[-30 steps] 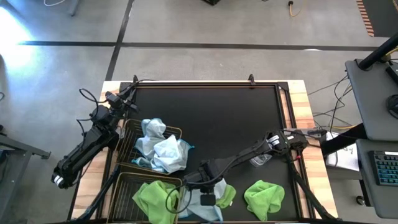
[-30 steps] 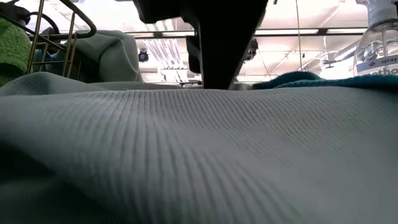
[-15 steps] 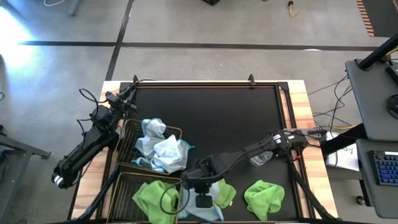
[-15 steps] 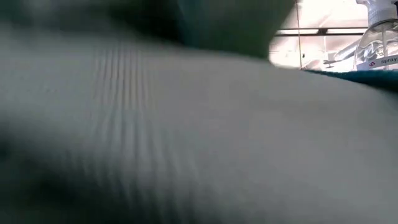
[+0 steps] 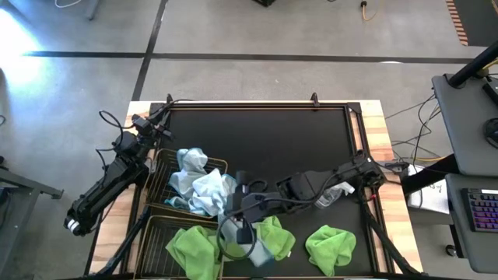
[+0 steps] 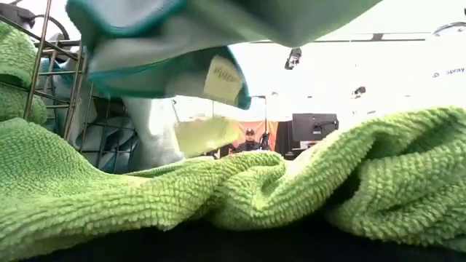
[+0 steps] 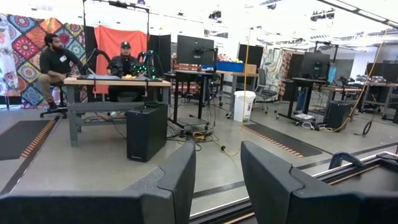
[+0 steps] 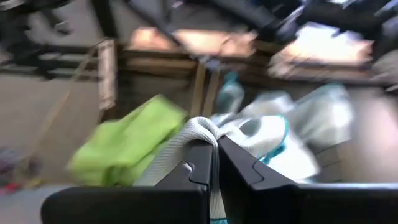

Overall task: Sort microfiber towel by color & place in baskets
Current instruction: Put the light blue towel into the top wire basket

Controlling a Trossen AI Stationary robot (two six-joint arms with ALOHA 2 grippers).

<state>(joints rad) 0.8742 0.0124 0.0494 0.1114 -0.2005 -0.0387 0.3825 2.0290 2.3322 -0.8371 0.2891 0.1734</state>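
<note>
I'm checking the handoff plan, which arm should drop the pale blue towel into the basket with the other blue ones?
Right. The right gripper is shut on the pale blue towel beside that basket; the left gripper is open, off the table's edge.

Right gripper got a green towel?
No. The right gripper is shut on a pale blue towel; the green towel lies beyond it.
</note>
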